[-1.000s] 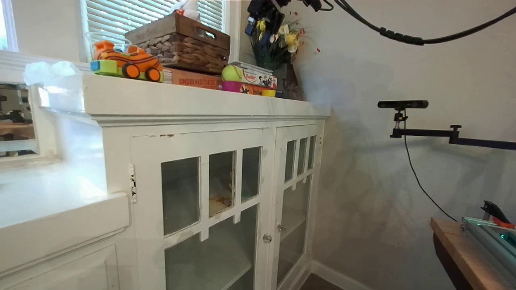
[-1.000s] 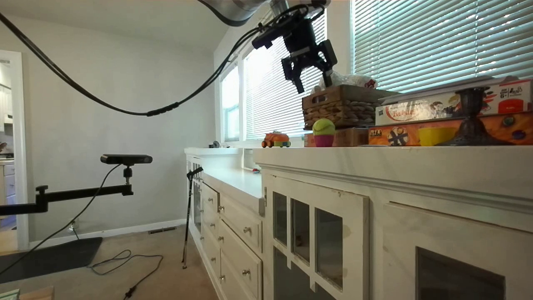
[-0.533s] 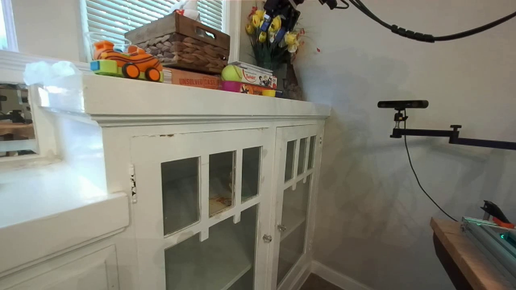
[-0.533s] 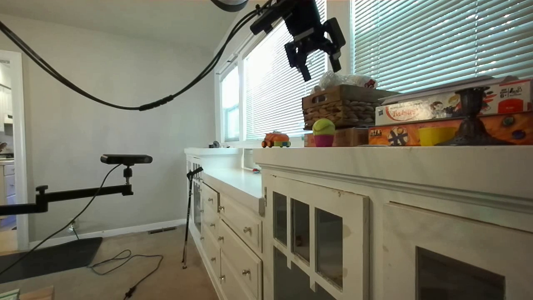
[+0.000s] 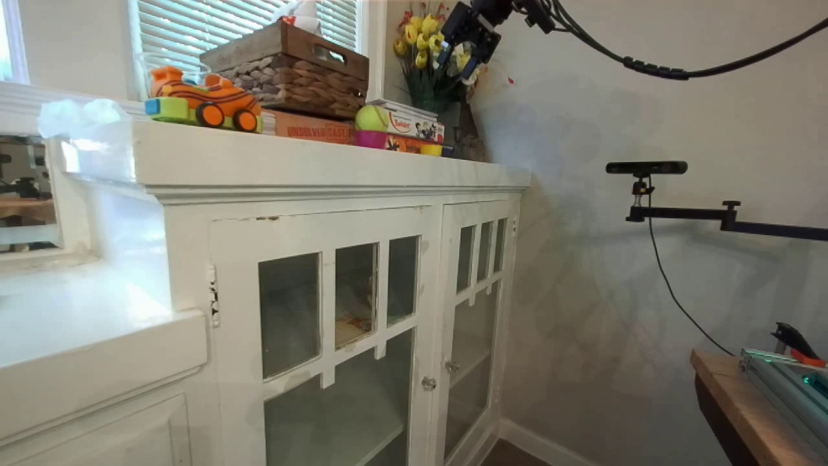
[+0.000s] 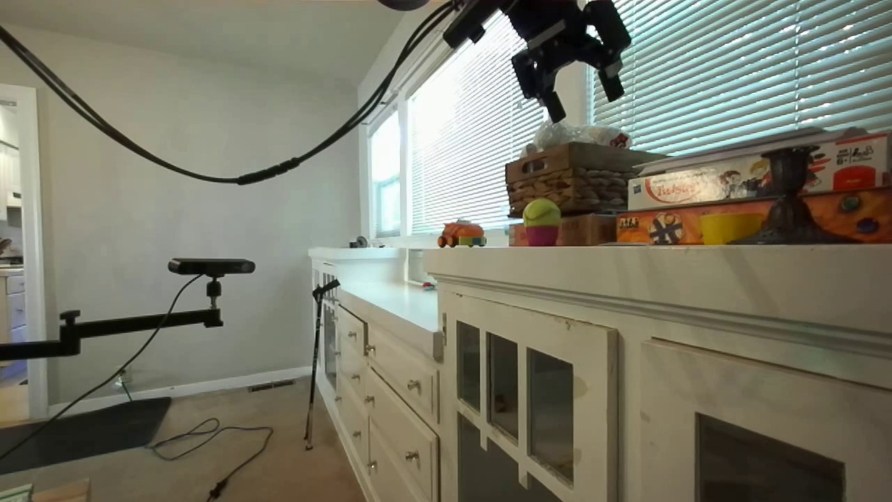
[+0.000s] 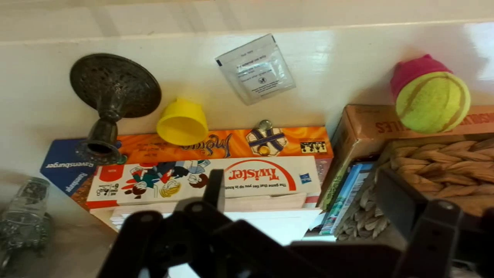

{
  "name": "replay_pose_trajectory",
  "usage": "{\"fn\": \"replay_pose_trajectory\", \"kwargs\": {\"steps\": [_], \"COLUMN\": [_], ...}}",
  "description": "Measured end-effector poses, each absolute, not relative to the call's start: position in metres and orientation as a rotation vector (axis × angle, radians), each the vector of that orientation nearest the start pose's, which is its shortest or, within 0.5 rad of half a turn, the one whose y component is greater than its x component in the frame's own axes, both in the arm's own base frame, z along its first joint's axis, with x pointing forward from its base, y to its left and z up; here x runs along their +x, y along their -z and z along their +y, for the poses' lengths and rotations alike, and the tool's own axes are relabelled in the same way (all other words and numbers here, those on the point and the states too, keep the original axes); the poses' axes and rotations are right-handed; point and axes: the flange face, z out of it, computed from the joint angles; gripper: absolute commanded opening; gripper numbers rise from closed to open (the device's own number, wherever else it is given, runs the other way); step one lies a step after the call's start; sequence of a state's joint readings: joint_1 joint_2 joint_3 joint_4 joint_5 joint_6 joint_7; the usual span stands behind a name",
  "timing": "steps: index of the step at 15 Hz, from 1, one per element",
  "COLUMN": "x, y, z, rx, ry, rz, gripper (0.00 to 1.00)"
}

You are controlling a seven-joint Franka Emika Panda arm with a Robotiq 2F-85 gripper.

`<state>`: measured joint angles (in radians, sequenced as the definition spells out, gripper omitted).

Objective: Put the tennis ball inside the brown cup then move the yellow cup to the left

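The tennis ball (image 7: 432, 102) rests in the mouth of a small magenta cup (image 7: 415, 71), bulging above its rim; the ball (image 6: 541, 210) and cup (image 6: 541, 236) show upright on the white ledge in an exterior view. The brown cup is the one holding the ball. Against the game boxes stands the yellow cup (image 7: 182, 122), beside a dark metal candlestick (image 6: 787, 181). My gripper (image 6: 584, 101) hangs high above the ledge, its fingers spread with nothing between them. In the wrist view the gripper (image 7: 301, 179) lies over the boxes and basket, with both cups beyond its fingertips.
A Twister box (image 7: 266, 173) lies on an orange game box (image 7: 231, 143) behind the yellow cup. A wicker basket (image 5: 323, 71) sits on another box behind the ball. Flowers (image 5: 417, 39) stand at the wall end, a toy truck (image 5: 213, 100) opposite. A flat packet (image 7: 258, 71) lies between the cups.
My open gripper has moved away from the basket side, rightward in both exterior views, and appears higher in one of them. Ball, cups and boxes stay where they were.
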<state>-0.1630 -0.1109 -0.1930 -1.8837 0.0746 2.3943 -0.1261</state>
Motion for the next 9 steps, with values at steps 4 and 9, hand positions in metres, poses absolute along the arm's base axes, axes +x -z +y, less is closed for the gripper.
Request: {"fn": "replay_pose_trajectory", "kwargs": {"steps": [4,9], "x": [0.531,0.539], "y": [-0.619,-0.597], "z": [-0.224,-0.234], "rx": [-3.011,-3.013], "ry": [0.99,1.033], "rz": [0.503,0.528], "gripper": [1.0,1.0]}}
